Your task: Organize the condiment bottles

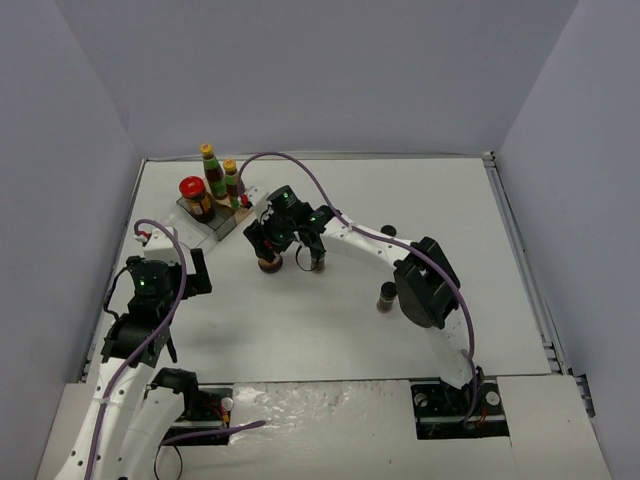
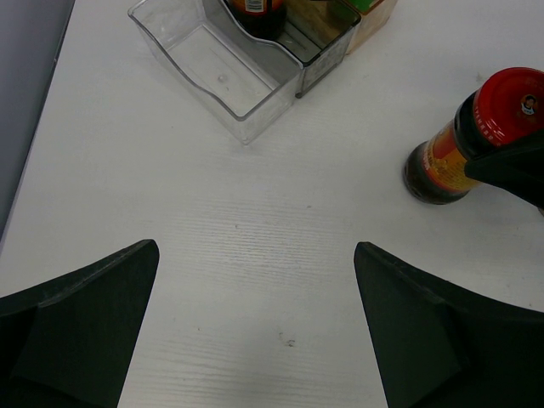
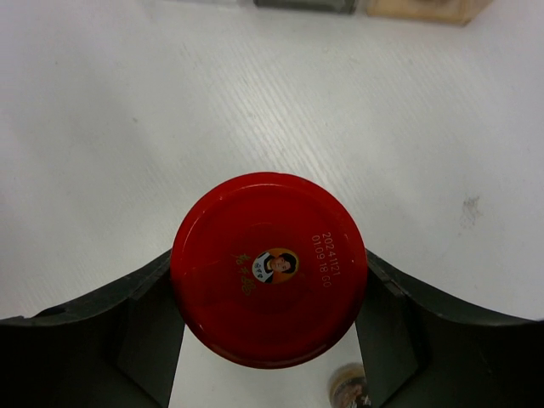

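A: What carries everything?

B: A white table (image 1: 330,340) with a faint wood grain. The left wrist view shows one small dark speck (image 2: 289,342) on it.

A: And what stands directly on it?

B: Toward the far left corner sits a stepped rack (image 1: 212,228), clear at the front and tan behind. Near it, toward the middle, a red-lidded jar (image 1: 268,262) is held in the right gripper. Just to its right is the first spice jar (image 1: 318,262), tiny, dark and partly hidden. The second spice jar (image 1: 386,296) stands further right and nearer the front edge.

A: Do any of them touch?

B: None that I can see; each stands apart.
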